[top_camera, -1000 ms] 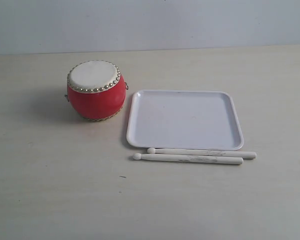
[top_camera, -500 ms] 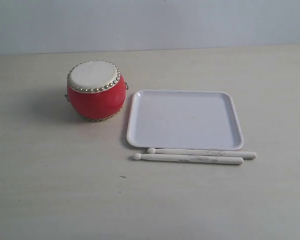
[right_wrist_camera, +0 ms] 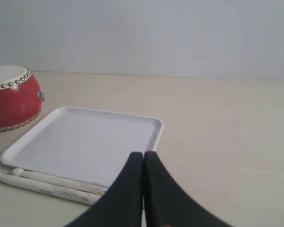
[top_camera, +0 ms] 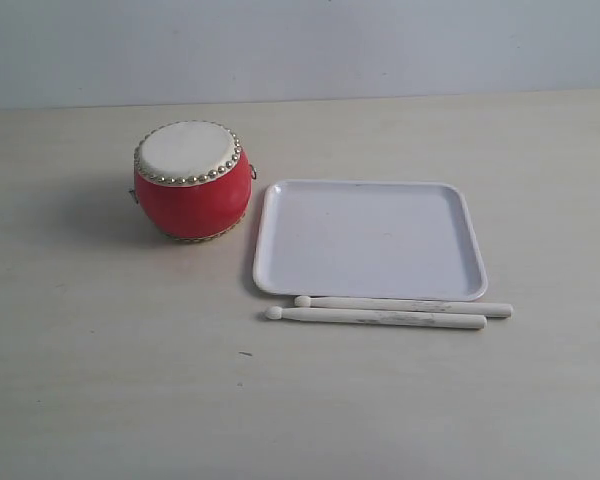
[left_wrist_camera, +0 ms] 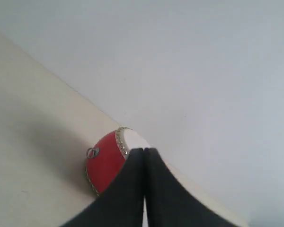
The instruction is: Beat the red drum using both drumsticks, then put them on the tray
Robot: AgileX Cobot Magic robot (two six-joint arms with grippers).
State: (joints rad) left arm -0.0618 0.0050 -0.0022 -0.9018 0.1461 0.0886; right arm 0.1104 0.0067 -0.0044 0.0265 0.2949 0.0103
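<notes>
The red drum [top_camera: 191, 182] stands upright on the table at the left, its cream skin facing up. To its right lies the white tray [top_camera: 370, 290], with nothing on it. Two pale drumsticks [top_camera: 380, 318] lie side by side on the table along the tray's near edge, round tips toward the left. Neither arm shows in the exterior view. My left gripper [left_wrist_camera: 144, 151] is shut and holds nothing, with the red drum [left_wrist_camera: 104, 163] beyond it. My right gripper [right_wrist_camera: 143, 155] is shut and holds nothing, with the tray [right_wrist_camera: 154, 137] and the drumsticks [right_wrist_camera: 47, 184] ahead of it, off to the left.
The pale table [top_camera: 130, 380] spreads around the three things, bare but for a small dark speck [top_camera: 244, 353] near the front. A plain grey wall [top_camera: 300, 45] closes off the back edge.
</notes>
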